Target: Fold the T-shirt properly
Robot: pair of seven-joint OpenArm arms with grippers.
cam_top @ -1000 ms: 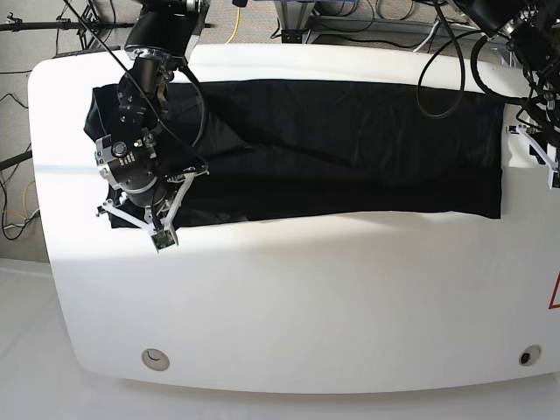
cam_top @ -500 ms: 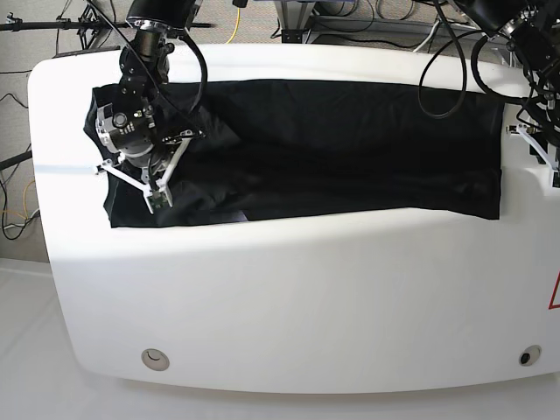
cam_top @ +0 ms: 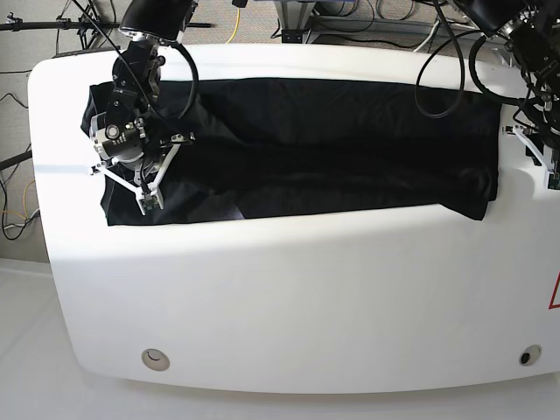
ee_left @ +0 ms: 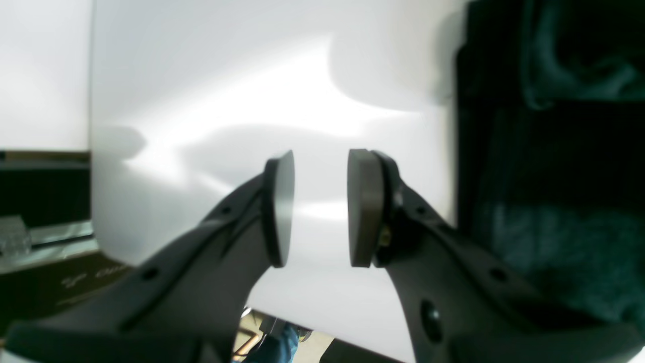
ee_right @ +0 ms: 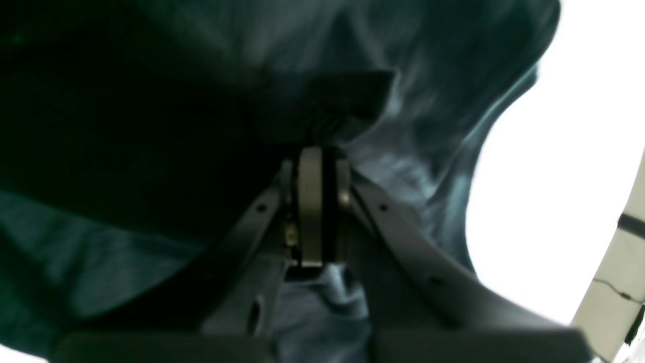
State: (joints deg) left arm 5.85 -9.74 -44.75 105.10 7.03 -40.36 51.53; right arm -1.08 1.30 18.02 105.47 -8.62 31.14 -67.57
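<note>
Black, soft cloth: T-shirt (cam_top: pixel 332 144), spread long across the far half of the white bench (cam_top: pixel 289 297), almost from the left edge to the right edge. Looks light and floppy, not stiff, so likely to sag, bunch and slide when pulled. Not breakable. Best taken by a pinch at an edge or a corner, a thin bit of cloth between the pads; a pinch in the middle would probably just lift a lump.

Right hand (ee_right: pixel 317 206) over the cloth near the bench's far left corner, pads pressed together on a fold of the T-shirt, with dark wrinkled cloth all around and bare bench off to one side in the wrist view.

Left hand (ee_left: pixel 320 206) at the bench's right edge, just beside the end of the T-shirt, not touching it. Pads apart with only bare white bench between, nothing held. Edge of the cloth close by on one side in that wrist view
</note>
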